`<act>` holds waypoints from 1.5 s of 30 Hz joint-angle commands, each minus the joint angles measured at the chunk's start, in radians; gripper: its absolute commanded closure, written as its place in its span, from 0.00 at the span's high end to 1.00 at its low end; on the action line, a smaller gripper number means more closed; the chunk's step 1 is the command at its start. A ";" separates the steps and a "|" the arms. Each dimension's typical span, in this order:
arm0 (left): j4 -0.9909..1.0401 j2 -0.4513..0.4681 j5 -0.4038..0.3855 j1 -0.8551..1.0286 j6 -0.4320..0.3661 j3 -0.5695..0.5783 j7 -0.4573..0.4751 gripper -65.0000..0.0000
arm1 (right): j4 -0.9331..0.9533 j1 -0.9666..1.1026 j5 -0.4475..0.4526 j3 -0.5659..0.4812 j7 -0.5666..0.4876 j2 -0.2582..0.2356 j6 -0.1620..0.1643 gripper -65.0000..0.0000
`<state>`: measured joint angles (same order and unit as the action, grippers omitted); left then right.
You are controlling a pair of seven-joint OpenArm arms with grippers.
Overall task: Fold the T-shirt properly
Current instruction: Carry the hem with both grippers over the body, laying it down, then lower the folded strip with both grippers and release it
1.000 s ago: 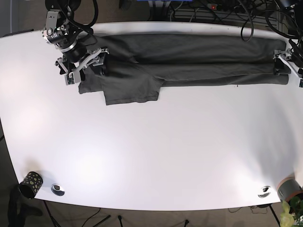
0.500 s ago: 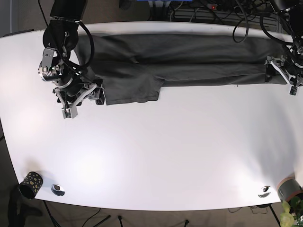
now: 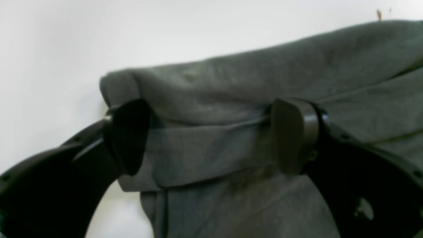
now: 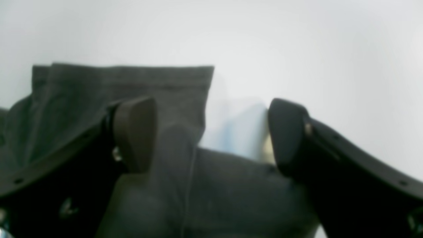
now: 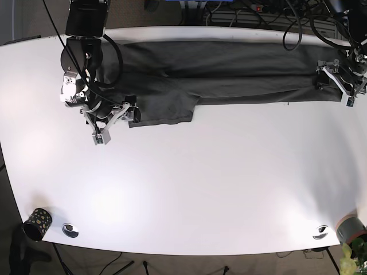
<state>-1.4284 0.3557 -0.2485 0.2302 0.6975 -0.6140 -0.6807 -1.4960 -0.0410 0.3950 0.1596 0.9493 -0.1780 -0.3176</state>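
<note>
My T-shirt (image 5: pixel 229 71) lies in one long fold; both my left gripper (image 3: pixel 211 135) and right gripper (image 4: pixel 208 132) gape wide over its ends, cross-folds remaining.

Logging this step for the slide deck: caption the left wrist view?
Open left gripper straddling the folded edge of the dark grey cotton T-shirt on the white table.

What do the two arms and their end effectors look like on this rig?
Both arms are black with silver joint sections and loose black cables, seen in the base view. The left end effector and right end effector have curved black fingers with small screw holes, tipped with rounded dark pads. No markings are legible.
</note>
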 commanded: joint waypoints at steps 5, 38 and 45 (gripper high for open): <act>-0.012 0.019 -0.002 -0.009 0.001 -0.002 0.013 0.81 | -0.010 -0.018 0.022 -0.074 -0.014 -0.004 -0.010 0.77; -0.010 0.022 -0.001 -0.012 0.001 0.003 0.014 0.81 | -0.490 0.335 0.023 -0.021 -0.059 0.028 -0.010 0.00; -0.010 0.024 -0.001 -0.012 0.001 0.039 0.014 0.81 | -0.495 0.404 0.023 0.057 -0.059 0.030 -0.010 0.00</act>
<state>-1.4265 0.3630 -0.2451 0.2211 0.6971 -0.5724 -0.6731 -1.9747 0.3607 0.4126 0.2073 0.9096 -0.1417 -0.3225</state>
